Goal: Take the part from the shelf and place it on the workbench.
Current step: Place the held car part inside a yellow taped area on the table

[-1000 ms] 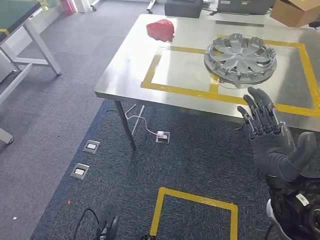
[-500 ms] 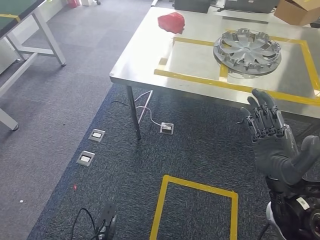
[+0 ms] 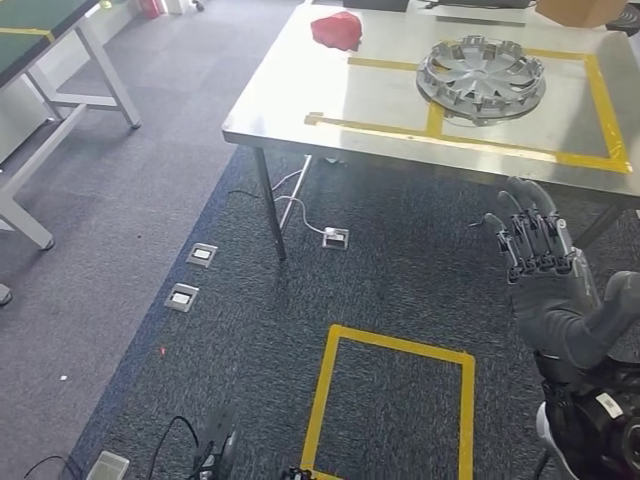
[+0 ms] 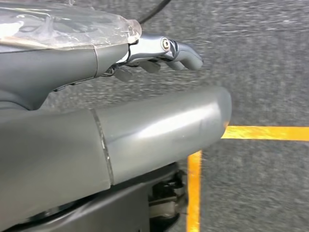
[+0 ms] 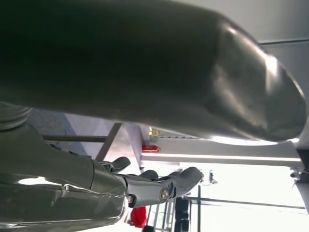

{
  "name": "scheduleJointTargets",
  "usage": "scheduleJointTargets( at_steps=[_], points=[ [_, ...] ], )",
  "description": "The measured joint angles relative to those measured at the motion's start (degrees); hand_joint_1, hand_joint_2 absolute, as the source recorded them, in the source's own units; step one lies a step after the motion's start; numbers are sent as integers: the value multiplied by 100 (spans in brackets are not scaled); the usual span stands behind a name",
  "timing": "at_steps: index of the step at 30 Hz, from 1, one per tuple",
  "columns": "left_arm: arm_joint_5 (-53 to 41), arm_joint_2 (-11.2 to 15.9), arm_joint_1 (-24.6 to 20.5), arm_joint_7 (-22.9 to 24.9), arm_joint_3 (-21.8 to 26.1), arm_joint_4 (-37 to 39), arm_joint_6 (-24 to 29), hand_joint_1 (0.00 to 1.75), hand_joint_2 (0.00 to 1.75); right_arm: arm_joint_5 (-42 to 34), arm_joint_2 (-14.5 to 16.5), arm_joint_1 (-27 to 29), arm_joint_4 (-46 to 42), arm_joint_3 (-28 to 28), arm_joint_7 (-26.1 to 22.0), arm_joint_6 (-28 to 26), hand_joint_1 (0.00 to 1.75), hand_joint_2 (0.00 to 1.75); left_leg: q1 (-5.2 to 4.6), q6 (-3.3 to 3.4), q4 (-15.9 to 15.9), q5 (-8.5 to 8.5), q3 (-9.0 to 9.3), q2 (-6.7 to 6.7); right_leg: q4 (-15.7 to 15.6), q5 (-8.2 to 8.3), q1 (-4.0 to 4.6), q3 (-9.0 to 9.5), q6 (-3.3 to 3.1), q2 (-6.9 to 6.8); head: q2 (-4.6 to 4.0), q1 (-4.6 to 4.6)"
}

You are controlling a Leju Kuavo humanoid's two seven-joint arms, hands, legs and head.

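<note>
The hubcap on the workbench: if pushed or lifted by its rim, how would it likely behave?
The hubcap looks like thin moulded plastic, so probably light. Lying flat on the smooth metal workbench, it would likely slide, not roll. Its spoked, open rim might flex slightly.

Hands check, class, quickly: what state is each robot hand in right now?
Left hand: open, fingers extended, holding nothing.
Right hand: open, fingers apart, holding nothing, short of the steel workbench.

head cam high, downward at workbench [image 3: 362, 110]; wrist cams close behind hands
</note>
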Motion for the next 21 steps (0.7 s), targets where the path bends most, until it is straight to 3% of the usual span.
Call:
scheduleJointTargets(
  at_steps=[1,2,4,5,7,8,9,11,12,13,14,15,16,17,19,21],
  points=[
    [-5,1,-1,2,0,0,0,0,0,5,1,6,-1,-7,1,0,0,0,6,3,-291,158,272,0,28,66,-5,-97,25,2,0,-14],
    [-9,1,-5,3,0,0,0,0,0,8,1,12,-7,-16,1,-2,0,0,3,10,-730,192,607,-4,55,121,-3,-179,55,5,0,-35],
    [-19,1,-17,2,-1,0,0,0,0,16,2,23,-28,-39,0,-5,0,0,-20,59,-1520,51,1100,-23,80,231,3,-269,122,1,0,-57],
    [-23,2,-20,0,-1,0,0,0,0,21,2,34,-39,-49,0,-8,0,0,-38,97,-1715,-16,1184,-31,70,292,6,-291,157,-2,0,-60],
    [-27,4,-8,-4,-2,0,0,0,0,35,2,77,-48,-63,8,-10,0,0,-49,198,-1759,46,1114,-22,50,378,-11,-322,225,-3,0,-38],
    [-27,5,0,-5,-2,0,0,0,0,42,3,104,-49,-67,15,-11,0,0,-46,249,-1760,103,1059,-11,110,293,-17,-364,251,5,0,-28],
    [-27,5,5,-7,-2,0,0,0,0,51,4,127,-49,-73,21,-11,0,0,-42,298,-1768,171,993,4,288,72,-25,-435,269,12,0,-11],
    [-29,6,4,-13,-3,0,0,0,0,61,5,147,-50,-93,27,-11,0,0,-49,354,-1768,316,827,19,968,-588,-20,-616,287,28,0,35],
    [-30,6,3,-16,-4,0,0,0,0,64,5,155,-50,-104,29,-11,0,0,-60,367,-1764,391,731,22,1377,-840,-16,-681,290,32,0,53],
    [-32,6,4,-18,-5,0,0,0,0,67,5,167,-50,-112,30,-13,0,0,-74,371,-1758,464,635,22,1684,-934,-10,-691,287,36,0,68],
    [-33,6,4,-19,-6,0,0,0,0,73,5,182,-50,-115,32,-14,0,0,-89,371,-1748,536,535,22,1833,-878,-5,-620,274,38,0,76],
    [-35,6,4,-19,-7,0,0,0,0,79,5,194,-51,-118,34,-15,0,0,-103,368,-1735,605,434,22,1780,-720,4,-453,250,39,0,82],
    [-37,5,1,-19,-7,0,-1,0,0,89,5,201,-55,-123,36,-16,0,0,-114,360,-1716,668,347,22,1520,-562,21,-187,213,40,0,85],
    [-39,2,-2,-19,-7,-1,-3,0,0,96,5,204,-67,-133,42,-18,0,0,-126,345,-1698,728,271,21,1103,-522,44,142,168,37,0,86],
    [-43,-8,-12,-18,-8,-2,-9,0,0,105,5,202,-109,-155,54,-20,0,0,-130,298,-1677,834,199,25,289,-654,92,677,106,32,0,81],
    [-42,-12,-17,-17,-9,-2,-11,0,0,110,5,206,-141,-168,71,-19,0,0,-116,227,-1709,942,192,33,-31,-721,125,787,59,32,0,89]
  ],
)
